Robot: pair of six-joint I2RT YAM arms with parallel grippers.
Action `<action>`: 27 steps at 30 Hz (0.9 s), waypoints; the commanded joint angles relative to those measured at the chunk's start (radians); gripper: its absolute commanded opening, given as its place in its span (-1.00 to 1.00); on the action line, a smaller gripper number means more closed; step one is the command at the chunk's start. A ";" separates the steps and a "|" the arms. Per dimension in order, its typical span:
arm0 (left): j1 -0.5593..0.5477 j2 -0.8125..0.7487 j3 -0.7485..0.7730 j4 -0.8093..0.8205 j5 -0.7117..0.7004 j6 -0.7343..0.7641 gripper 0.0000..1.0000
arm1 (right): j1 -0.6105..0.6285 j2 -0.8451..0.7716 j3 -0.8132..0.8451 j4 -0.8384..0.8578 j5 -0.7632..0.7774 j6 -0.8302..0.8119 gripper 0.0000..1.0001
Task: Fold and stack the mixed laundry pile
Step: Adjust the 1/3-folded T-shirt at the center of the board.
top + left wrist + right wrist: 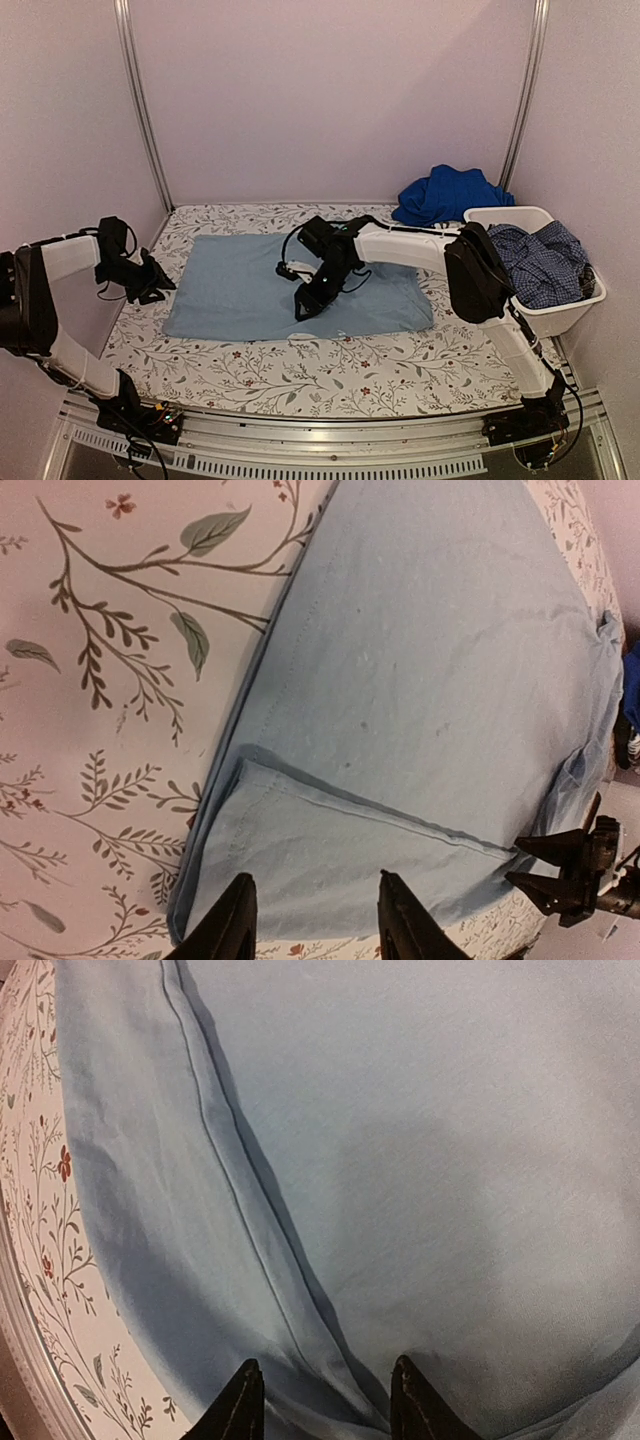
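A pale, plain-walled booth surrounds a table under a white leaf-and-flower cover (330,375). The large pale blue garment (250,290) lies spread flat in the middle of it, and everything else is placed around this cloth.

The left gripper (155,280) hangs just off the garment's left edge. Its wrist view shows the two fingers parted with nothing between them, looking down on a corner flap (330,860) already turned over onto the cloth. The arm seems to be placed there to take that side for the next fold.

The right gripper (305,308) points down onto the middle of the garment, towards its near edge. Its fingers are also spread. A stitched, doubled edge (215,1160) runs down towards the gap between them, but no cloth is visibly pinched. It is probably lined up on that edge to smooth or grasp it.

Beyond the garment's far right corner, the royal blue garment (450,195) sits crumpled by the back wall. To the garment's right, a white tub (560,312) holds the dark blue small-check garment (540,260), bunched and spilling over the rim. These two appear to be waiting their turn. No folded stack is visible yet, so the task looks to be at an early stage.
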 commanded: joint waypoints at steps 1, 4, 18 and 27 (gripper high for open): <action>0.013 0.013 0.011 -0.002 -0.004 0.016 -0.18 | 0.011 0.024 0.022 -0.003 0.028 -0.010 -0.25; 0.020 0.018 0.016 0.002 -0.015 0.016 -0.17 | 0.019 0.017 0.009 0.000 0.007 -0.018 -0.53; 0.030 0.043 0.055 0.014 -0.072 0.109 -0.25 | 0.027 -0.018 0.051 -0.006 0.048 -0.012 -1.00; 0.031 0.071 0.047 0.042 -0.053 0.132 -0.26 | 0.008 -0.012 0.082 0.001 0.111 0.009 -1.00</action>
